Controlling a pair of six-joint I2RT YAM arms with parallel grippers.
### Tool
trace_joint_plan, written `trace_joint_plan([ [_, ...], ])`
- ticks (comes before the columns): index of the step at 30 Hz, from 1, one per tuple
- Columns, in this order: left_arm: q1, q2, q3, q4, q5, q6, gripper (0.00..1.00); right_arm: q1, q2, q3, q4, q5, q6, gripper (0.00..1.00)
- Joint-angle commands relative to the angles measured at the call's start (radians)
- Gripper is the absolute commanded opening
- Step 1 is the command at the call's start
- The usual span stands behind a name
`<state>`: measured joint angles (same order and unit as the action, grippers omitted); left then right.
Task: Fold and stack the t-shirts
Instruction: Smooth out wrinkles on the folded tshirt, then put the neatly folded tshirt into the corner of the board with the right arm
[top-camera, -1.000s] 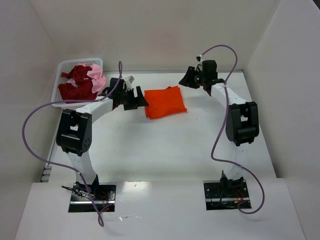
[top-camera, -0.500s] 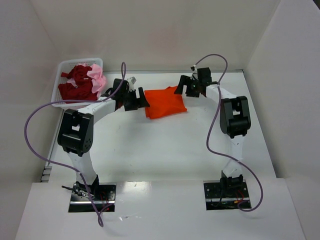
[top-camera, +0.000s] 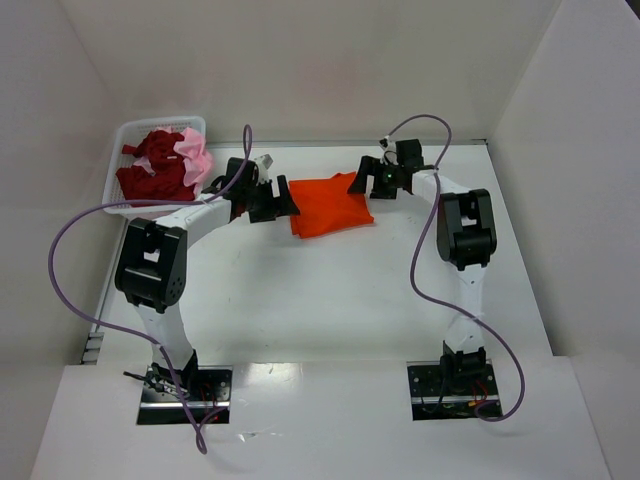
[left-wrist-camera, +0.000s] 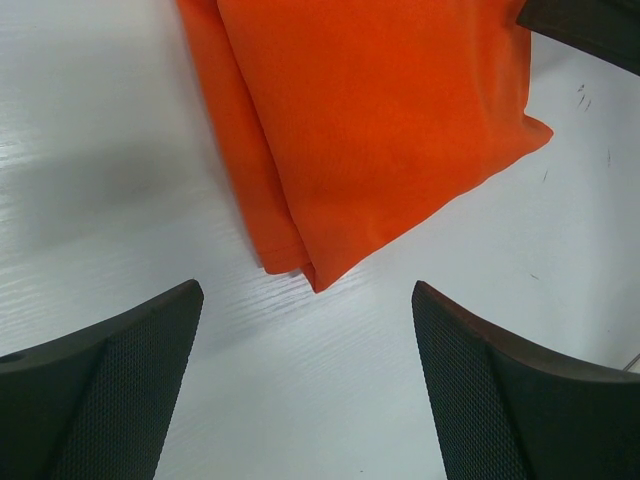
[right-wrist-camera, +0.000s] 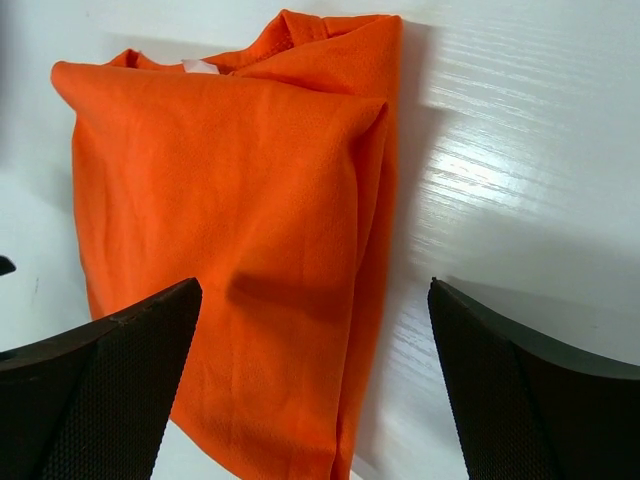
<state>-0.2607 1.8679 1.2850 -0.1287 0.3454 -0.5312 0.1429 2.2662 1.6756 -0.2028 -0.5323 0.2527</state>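
Note:
A bright orange t-shirt lies folded into a rough square on the white table at the back middle. My left gripper is open just off its left edge; the left wrist view has a folded corner of the orange t-shirt ahead of the wide-apart fingers. My right gripper is open above the cloth's far right corner, its fingers straddling the orange t-shirt without pinching it. A dark red t-shirt and a pale pink t-shirt lie crumpled in the basket.
The white mesh basket stands at the back left corner, close behind my left arm. White walls enclose the table at the back and on both sides. Purple cables loop beside each arm.
My right gripper has come down toward the table at the orange shirt's right corner and opened wide. My left gripper has barely moved.

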Motion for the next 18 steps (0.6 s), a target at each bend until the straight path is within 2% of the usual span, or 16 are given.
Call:
trace_joint_plan([
  [1,-0.005,-0.047,0.02,0.015,0.02,-0.007,0.93,-0.006,0.044,0.027,-0.023,-0.072,-0.02,1.0],
  [4,-0.005,-0.047,0.02,0.015,0.02,-0.007,0.93,-0.006,0.07,0.042,-0.035,-0.097,-0.009,1.0],
  [8,-0.005,-0.058,0.02,0.015,0.02,-0.007,0.93,-0.006,0.081,0.071,-0.05,-0.132,0.002,0.95],
  [18,-0.005,-0.058,0.02,0.006,0.047,-0.007,0.93,0.003,0.101,0.081,-0.075,-0.132,0.04,0.93],
])
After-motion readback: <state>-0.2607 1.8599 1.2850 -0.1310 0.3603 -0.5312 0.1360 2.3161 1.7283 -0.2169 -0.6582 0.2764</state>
